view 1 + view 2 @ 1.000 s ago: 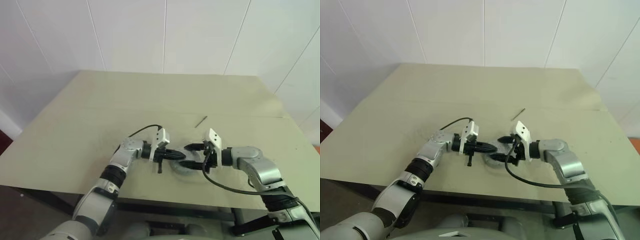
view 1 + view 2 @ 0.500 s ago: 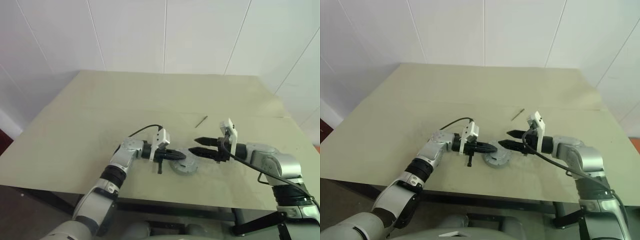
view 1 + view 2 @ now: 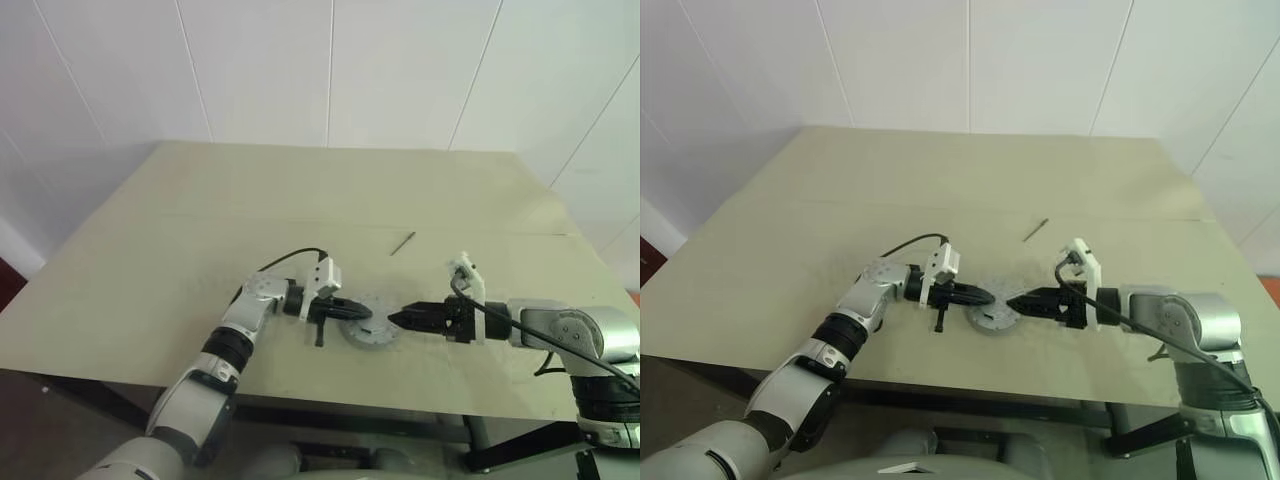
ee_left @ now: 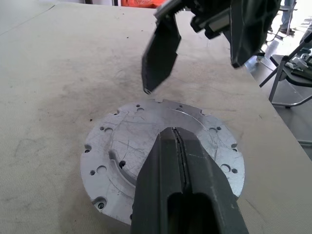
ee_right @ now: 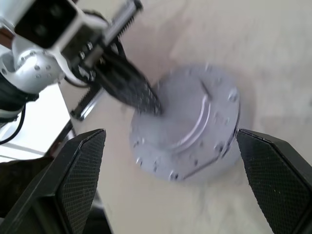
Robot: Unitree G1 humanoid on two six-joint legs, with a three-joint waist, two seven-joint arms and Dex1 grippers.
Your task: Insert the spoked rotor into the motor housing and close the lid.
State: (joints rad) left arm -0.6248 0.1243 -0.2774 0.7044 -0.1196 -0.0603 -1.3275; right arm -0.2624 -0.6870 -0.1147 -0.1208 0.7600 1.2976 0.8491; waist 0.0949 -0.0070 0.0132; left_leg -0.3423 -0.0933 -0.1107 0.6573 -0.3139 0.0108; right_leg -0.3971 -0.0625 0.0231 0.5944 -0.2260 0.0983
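Observation:
The motor housing (image 3: 372, 331) is a thick round silver-grey puck near the table's front edge. A flat lid (image 4: 122, 141) with small holes round its rim covers its top. The spoked rotor is hidden. My left gripper (image 3: 361, 314) is shut, and its tips rest on the lid's left part. My right gripper (image 3: 396, 319) stands open just right of the puck, pointing at it, its tips just over the puck's right edge. In the right wrist view its fingers (image 5: 78, 175) flank the puck (image 5: 190, 126).
A thin dark pin (image 3: 402, 243) lies on the beige table (image 3: 200, 230) beyond the puck. The table's front edge runs close below both arms. A chair (image 4: 292, 73) stands off past the table's right side.
My right gripper has drawn back from over the puck to its right side and rolled, fingers staying open. The left gripper has held still on the lid.

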